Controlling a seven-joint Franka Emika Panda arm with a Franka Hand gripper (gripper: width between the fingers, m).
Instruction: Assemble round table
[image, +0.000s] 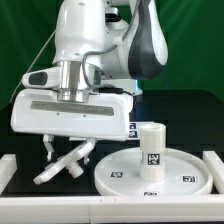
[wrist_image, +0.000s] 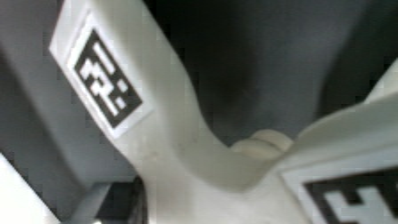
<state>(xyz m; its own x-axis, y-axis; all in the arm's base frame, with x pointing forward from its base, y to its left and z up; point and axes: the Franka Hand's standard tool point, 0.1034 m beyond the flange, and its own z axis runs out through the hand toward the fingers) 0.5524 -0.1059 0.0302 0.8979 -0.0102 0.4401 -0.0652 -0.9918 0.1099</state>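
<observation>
You have a white cross piece (image: 66, 162) and a white claw (image: 66, 150), its boxy body crossed by a grey band. At four o'clock in the exterior view your disc (image: 180, 165) is white, dotted with small black-and-white square tags. The post (image: 152, 140) is white too, with one such tag on its side. Your counter (image: 190, 120) is black, the curtain (image: 20, 40) at ten o'clock green. The arm (image: 85, 35) is white with a dark grey joint. In the wrist view the cross piece (wrist_image: 178, 130) shows you off-white plastic and bold black-and-white tags against dark grey

Smooth, matt white plastic disc (image: 125, 166), post (image: 151, 134), cross piece (image: 62, 163).
</observation>
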